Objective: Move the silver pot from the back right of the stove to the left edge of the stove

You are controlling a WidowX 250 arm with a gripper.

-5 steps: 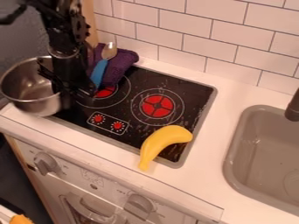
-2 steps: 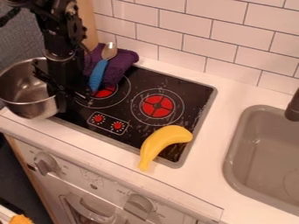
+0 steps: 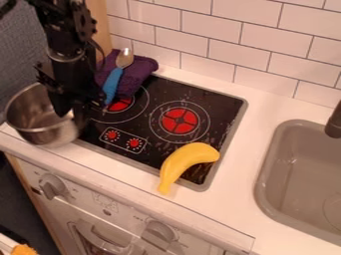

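Observation:
The black gripper [image 3: 71,110] hangs at the upper left, over the right side of the metal pot [image 3: 48,135]. Its fingers stand apart, one inside the pot and the other just outside its right wall. The pot is upright at the left edge of the black stove top [image 3: 150,127]. Behind and to the right of the gripper lies a folded purple cloth [image 3: 138,72], with a blue-handled spoon [image 3: 113,82] leaning on it. A yellow banana [image 3: 185,162] rests across the stove's front right edge.
A grey sink [image 3: 293,174] with a dark faucet [image 3: 334,122] is at the right. White wall tiles [image 3: 213,30] rise behind the counter. Oven knobs [image 3: 53,187] line the front, and an orange object [image 3: 24,250] is at the lower left.
The pot has shifted toward the front and slightly right. My gripper has moved a little left, and its fingers look farther apart. The cloth, spoon and banana have kept their places.

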